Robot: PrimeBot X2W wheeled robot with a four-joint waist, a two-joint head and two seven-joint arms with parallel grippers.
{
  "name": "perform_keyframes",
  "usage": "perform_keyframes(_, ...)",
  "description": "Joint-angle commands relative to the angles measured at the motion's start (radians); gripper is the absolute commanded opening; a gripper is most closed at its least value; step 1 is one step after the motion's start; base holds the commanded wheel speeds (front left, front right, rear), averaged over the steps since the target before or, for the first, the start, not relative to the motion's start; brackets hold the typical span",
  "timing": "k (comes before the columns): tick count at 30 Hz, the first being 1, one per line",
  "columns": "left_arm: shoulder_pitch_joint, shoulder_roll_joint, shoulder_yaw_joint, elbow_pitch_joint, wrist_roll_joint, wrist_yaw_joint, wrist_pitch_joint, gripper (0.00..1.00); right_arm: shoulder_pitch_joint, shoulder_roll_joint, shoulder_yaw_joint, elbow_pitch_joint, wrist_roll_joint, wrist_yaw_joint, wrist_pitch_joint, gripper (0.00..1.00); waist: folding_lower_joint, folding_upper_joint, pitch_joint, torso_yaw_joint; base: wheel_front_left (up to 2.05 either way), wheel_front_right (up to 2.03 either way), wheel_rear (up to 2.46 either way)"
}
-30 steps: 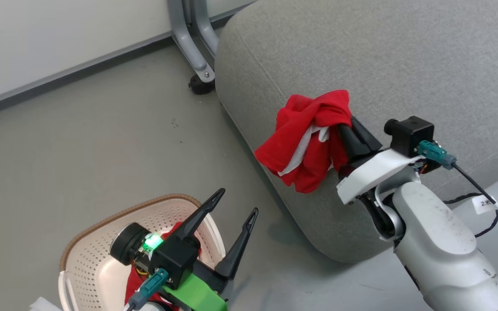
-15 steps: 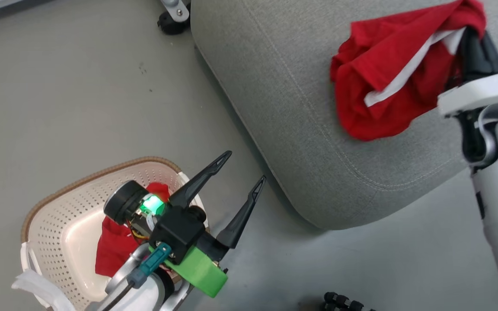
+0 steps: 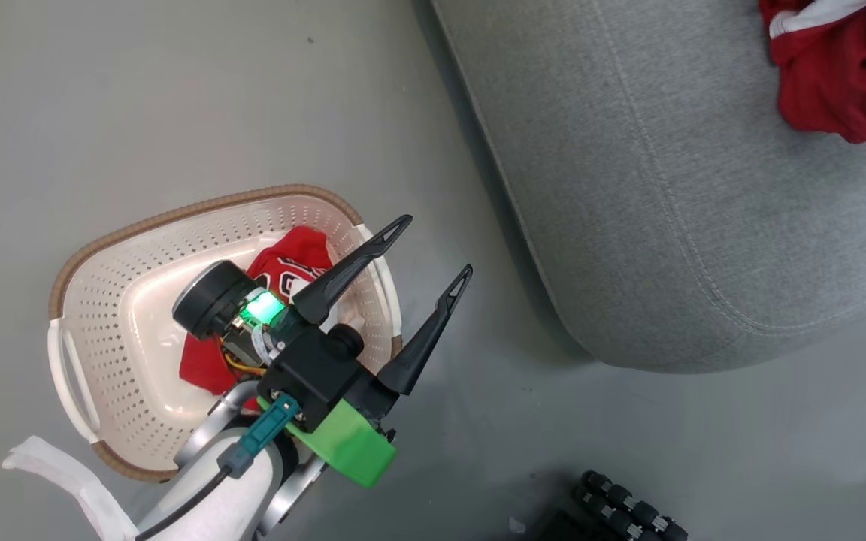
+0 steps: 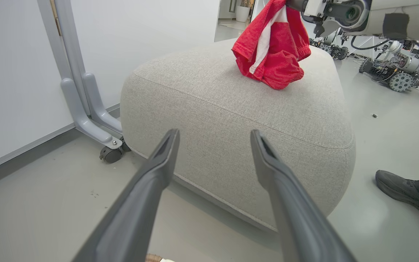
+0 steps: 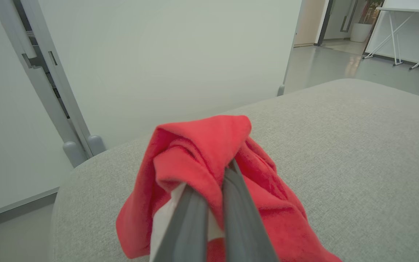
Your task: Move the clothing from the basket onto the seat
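The right jaws are clenched on a bunched red garment point(image 5: 202, 156), their two dark fingers point(image 5: 238, 218) pinched together with the cloth draped over the tips; that garment hangs over the grey seat point(image 3: 666, 188), well in from its rounded edge, and from the left wrist view its lowest fold looks level with the cushion top, though I cannot tell whether it rests there; the second garment point(image 3: 294, 259), red with white and dark lettering, lies crumpled in the bottom of the basket point(image 3: 200, 204), which stands on the floor near the seat's corner; the left jaws are spread wide and grasp nothing, their fingers point(image 3: 350, 267) poised above the basket's seat-side rim; to my eye the step in hand is setting down the first piece, with the task about half done; the next move calls for the right jaws to let go so the cloth settles on the cushion clear of the edge, then for the left jaws to tip down into the basket and pinch a good fold without catching the perforated wall; counted, I make it two garments, one basket, one seat; further out, a person's dark shoe point(image 4: 409, 193) stands on the floor past the seat.
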Motion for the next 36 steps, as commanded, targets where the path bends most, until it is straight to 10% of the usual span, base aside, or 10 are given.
perform_keyframes(1,-0.021,0.002,0.001,0.006,0.01,-0.002,-0.009,1.0,-0.001,0.0,-0.018,0.025,-0.007,0.0,-0.003,1.0,-0.0002,0.0,0.049,0.053,0.0,0.0,0.0)
perform_keyframes(19,0.009,-0.019,0.025,0.078,-0.025,0.047,-0.09,1.0,0.34,0.156,-0.117,-0.198,-0.146,0.0,-0.003,1.0,-0.0002,0.0,-0.077,0.053,0.0,0.0,0.0)
perform_keyframes(36,0.138,-0.074,0.173,0.206,-0.131,0.17,-0.198,1.0,0.699,0.253,0.077,-0.604,-0.269,0.0,-0.003,1.0,-0.0002,0.0,-0.305,0.208,0.0,0.0,0.0)
